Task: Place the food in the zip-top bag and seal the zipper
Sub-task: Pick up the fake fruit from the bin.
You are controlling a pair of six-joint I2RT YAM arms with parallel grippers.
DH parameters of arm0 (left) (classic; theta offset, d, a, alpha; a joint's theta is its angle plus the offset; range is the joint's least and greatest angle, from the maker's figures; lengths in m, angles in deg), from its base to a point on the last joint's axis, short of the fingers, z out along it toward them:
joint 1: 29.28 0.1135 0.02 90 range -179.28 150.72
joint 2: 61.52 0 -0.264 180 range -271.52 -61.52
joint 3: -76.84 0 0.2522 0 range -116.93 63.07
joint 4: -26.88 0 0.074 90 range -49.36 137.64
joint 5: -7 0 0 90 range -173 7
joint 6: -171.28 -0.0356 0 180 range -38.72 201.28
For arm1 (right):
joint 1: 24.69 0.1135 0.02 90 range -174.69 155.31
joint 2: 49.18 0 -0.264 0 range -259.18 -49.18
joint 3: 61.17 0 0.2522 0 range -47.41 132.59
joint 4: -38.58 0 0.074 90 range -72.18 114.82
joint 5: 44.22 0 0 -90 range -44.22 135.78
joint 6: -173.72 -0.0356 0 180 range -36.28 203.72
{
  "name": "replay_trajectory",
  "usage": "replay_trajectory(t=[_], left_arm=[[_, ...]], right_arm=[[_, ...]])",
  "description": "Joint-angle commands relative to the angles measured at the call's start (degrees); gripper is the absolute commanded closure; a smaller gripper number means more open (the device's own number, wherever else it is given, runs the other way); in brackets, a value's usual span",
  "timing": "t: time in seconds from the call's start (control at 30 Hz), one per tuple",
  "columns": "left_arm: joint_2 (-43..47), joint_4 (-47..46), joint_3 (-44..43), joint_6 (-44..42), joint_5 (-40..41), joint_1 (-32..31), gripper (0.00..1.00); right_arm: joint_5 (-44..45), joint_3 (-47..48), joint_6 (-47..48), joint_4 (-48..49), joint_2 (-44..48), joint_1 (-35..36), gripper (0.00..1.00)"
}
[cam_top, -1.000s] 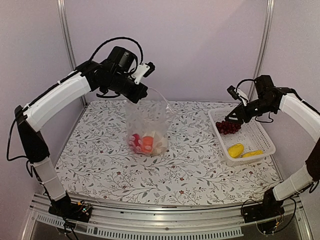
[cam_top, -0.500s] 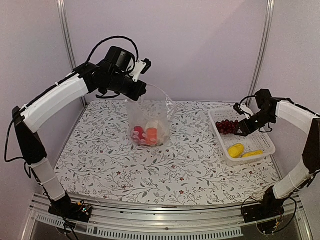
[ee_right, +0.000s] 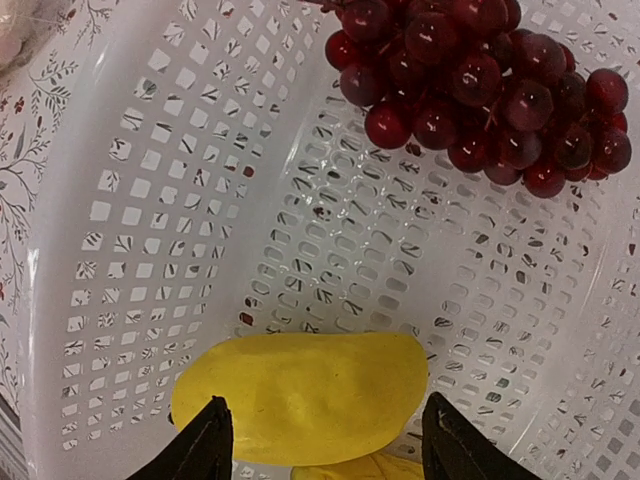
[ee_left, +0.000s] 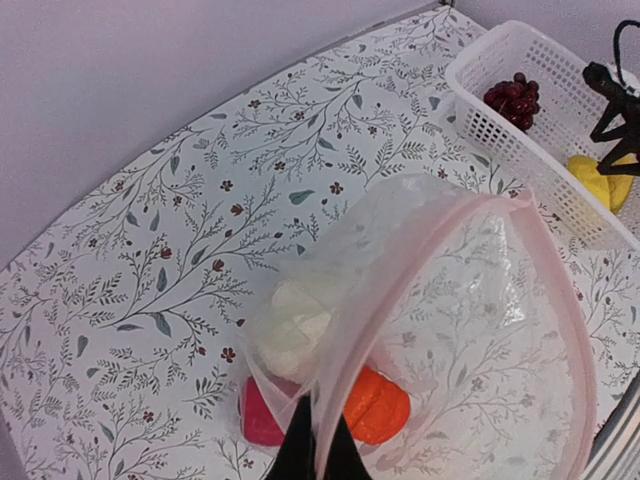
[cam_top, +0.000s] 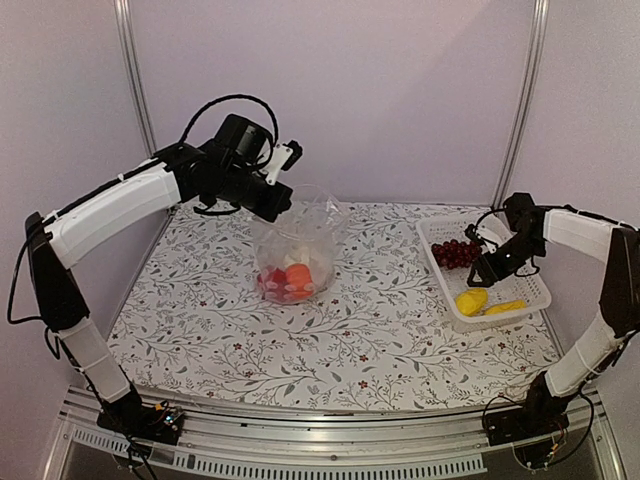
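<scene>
My left gripper [cam_top: 283, 203] is shut on the rim of the zip-top bag [cam_top: 297, 245] and holds its mouth up and open; the pinch shows in the left wrist view [ee_left: 318, 455]. Inside the bag [ee_left: 470, 330] lie a white cauliflower [ee_left: 290, 328], a red pepper [ee_left: 262, 415] and an orange round piece [ee_left: 378, 405]. My right gripper [cam_top: 485, 274] is open inside the white basket [cam_top: 522, 262], its fingers [ee_right: 205, 448] straddling the yellow lemon-like piece [ee_right: 305, 395]. The grape bunch [ee_right: 480, 80] lies at the basket's far end. A yellow banana [cam_top: 505, 307] lies beside the lemon piece [cam_top: 471, 300].
The floral tablecloth [cam_top: 330, 340] covers the table. The basket [ee_left: 530, 110] stands at the right edge, close to the right metal post [cam_top: 520, 100]. The purple back wall is just behind the bag.
My right gripper has moved from above the grape bunch in the basket down over the lemon-like piece. My left gripper has lowered the bag a little.
</scene>
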Motion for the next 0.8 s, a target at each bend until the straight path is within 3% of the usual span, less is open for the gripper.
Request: replay_trajectory(t=[0.0,0.1,0.17,0.5,0.77], left_arm=[[1.9,-2.2,1.5,0.8,-1.1,0.7,1.00],[1.8,-2.2,1.3,1.0,0.2,0.7,0.84],[1.6,-2.1,0.8,1.1,1.6,0.6,0.79],[0.5,0.1,-2.0,0.1,0.9,0.7,0.99],[0.6,0.1,-1.5,0.6,0.1,0.6,1.00]], right_arm=[[2.7,-3.0,-1.5,-0.9,1.4,-1.1,0.36],[3.0,-4.3,-1.6,-1.5,2.1,-1.8,0.35],[3.1,-4.8,-1.7,-1.7,2.3,-3.9,0.35],[1.0,-5.3,-1.6,-3.7,0.8,-7.3,0.30],[-1.4,-4.8,-1.1,-4.9,-1.4,-8.0,0.26]])
